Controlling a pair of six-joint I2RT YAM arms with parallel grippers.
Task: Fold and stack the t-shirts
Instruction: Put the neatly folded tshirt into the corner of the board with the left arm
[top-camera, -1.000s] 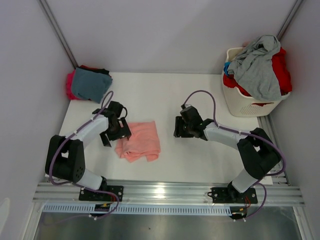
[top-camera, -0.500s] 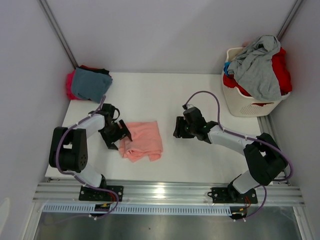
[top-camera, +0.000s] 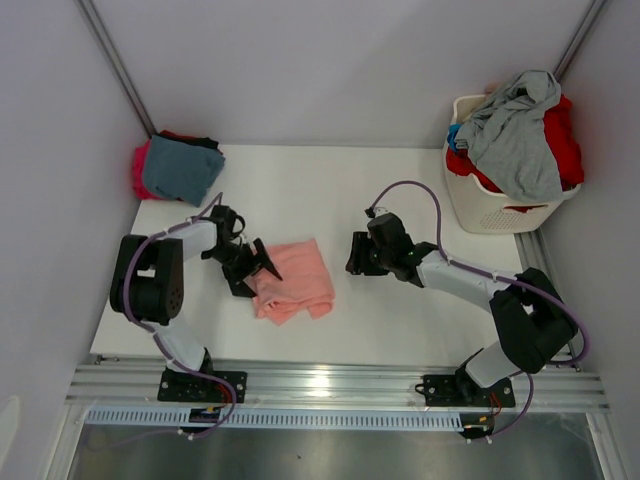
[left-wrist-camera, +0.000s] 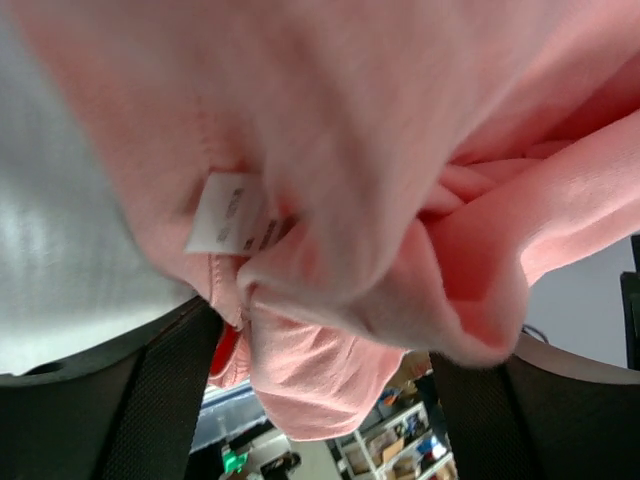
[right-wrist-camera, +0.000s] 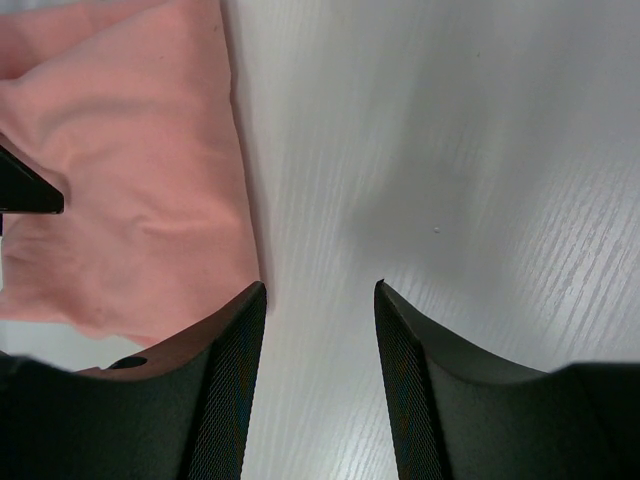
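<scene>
A white slotted plastic laundry basket (top-camera: 492, 208) stands at the white table's (top-camera: 330, 185) far right corner; a silver metal rail (top-camera: 330, 383), seemingly aluminium, borders the near edge.

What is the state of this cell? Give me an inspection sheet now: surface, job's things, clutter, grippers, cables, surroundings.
Surface: white table, dry and unmarked where it shows.
Job's things: salmon-pink t-shirt lies bunched near the left arm, white label showing. A folded stack sits in the far left corner, teal-blue on top. A grey shirt is draped over red ones in the laundry basket.
Clutter: nothing seen.
Grippers: left gripper is at the pink shirt's left edge with cloth bunched between wide jaws; grip unclear. Right gripper is open and empty over bare table beside the shirt.
Cables: purple cables loop along the arms, clear of the cloth.
Surroundings: pale walls; metal rail at the near edge.
</scene>
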